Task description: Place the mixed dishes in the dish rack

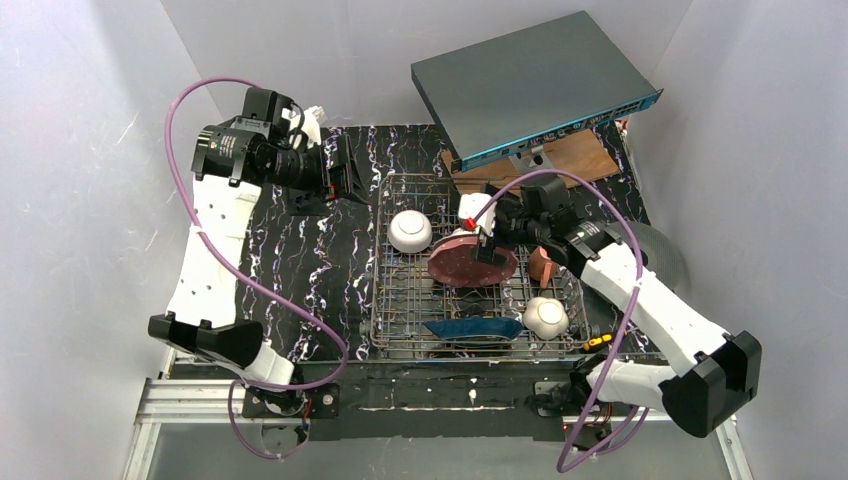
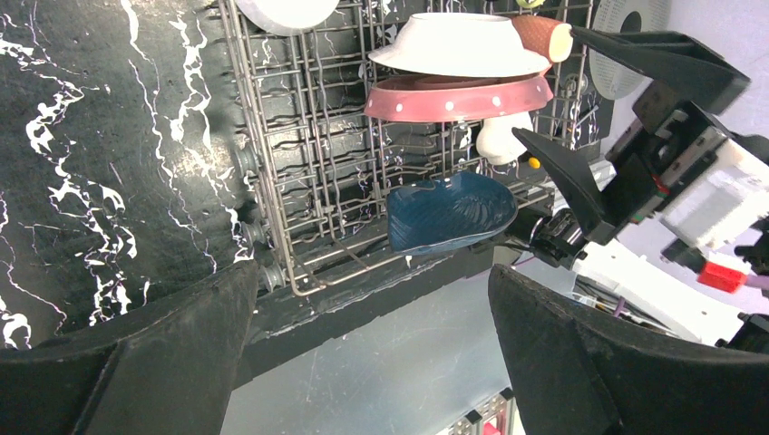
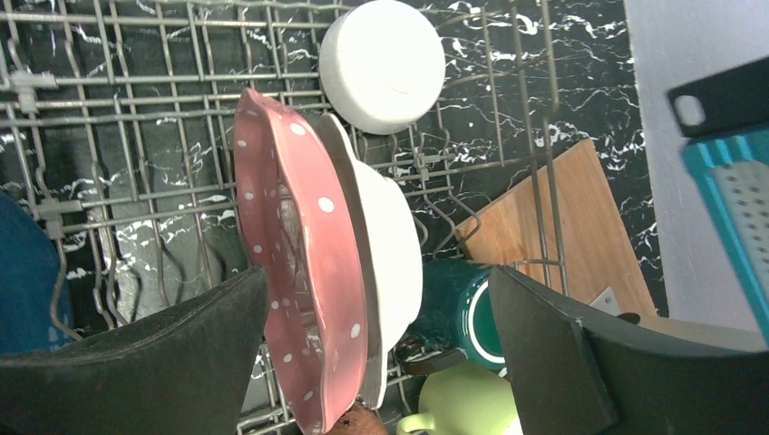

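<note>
Left arm [image 1: 215,250] and right arm [image 1: 650,305] have white shells with black joint housings; a purple cable [image 1: 172,140] loops beside each. The left gripper [image 2: 372,270] has matt black wedge fingers [image 2: 136,362]; a red plug [image 2: 723,276] shows at three o'clock

Pink dotted plate [image 3: 272,181] stands tilted on edge in grey wire rack [image 3: 136,118].

White walls [image 1: 80,200] around black marbled table [image 1: 330,240]

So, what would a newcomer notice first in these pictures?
The pink dotted scalloped plate leans in the middle of the dish rack, the open right tool over it. A dark blue plate sits at the rack's near edge; a tilted grey box looms far right.
</note>
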You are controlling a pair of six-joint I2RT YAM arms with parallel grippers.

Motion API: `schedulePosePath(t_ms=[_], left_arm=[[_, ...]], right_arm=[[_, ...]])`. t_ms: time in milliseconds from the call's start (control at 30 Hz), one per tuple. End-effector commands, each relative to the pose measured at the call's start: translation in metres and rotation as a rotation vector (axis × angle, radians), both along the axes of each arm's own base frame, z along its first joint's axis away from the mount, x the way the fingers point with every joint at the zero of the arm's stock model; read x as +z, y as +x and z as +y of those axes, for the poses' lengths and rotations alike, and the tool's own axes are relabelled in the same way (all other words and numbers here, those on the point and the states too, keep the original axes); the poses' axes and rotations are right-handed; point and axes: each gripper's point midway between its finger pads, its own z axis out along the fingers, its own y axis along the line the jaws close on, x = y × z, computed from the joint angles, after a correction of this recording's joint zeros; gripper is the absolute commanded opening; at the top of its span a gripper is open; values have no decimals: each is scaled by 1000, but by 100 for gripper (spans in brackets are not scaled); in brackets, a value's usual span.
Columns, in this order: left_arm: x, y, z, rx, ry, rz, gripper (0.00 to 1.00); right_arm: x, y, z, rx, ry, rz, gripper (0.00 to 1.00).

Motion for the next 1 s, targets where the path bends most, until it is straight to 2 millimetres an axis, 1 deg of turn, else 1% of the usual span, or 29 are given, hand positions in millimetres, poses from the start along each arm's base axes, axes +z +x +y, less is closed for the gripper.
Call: schedulePosePath(t_ms=[0, 133, 200, 300, 367, 400, 433, 500, 567, 667, 700, 733, 833, 967], left_arm=[[13, -9, 6, 32, -4, -50, 98], [21, -11, 9, 73, -14, -93, 98], [25, -14, 11, 98, -24, -115, 98], [33, -20, 15, 146, -42, -163, 98], [42, -27, 19, 176, -62, -210, 97], [46, -31, 21, 191, -70, -239, 98], [50, -35, 25, 210, -77, -275, 97], [58, -42, 31, 247, -94, -350, 98], [64, -50, 37, 279, -112, -417, 98], [77, -63, 43, 295, -146, -523, 98], [81, -69, 45, 291, -150, -564, 98], [86, -76, 48, 286, -150, -604, 98], [101, -98, 64, 286, -112, -735, 98], [128, -128, 90, 325, -47, -907, 98]], right_arm=[[51, -3, 3, -52, 129, -42, 98], [84, -1, -3, -170, 259, -52, 98], [108, 0, -9, -260, 360, -54, 98], [152, -1, -24, -399, 550, -51, 98], [178, -7, -36, -488, 686, -28, 98], [190, -13, -44, -520, 747, -20, 98], [197, -17, -50, -554, 789, 2, 98], [207, -24, -61, -625, 838, 57, 98], [213, -32, -67, -650, 832, 97, 98], [223, -43, -76, -671, 840, 115, 98], [228, -46, -82, -690, 851, 106, 98], [233, -48, -89, -718, 865, 100, 98], [242, -58, -117, -834, 923, 91, 98], [250, -88, -156, -892, 1001, 23, 98]])
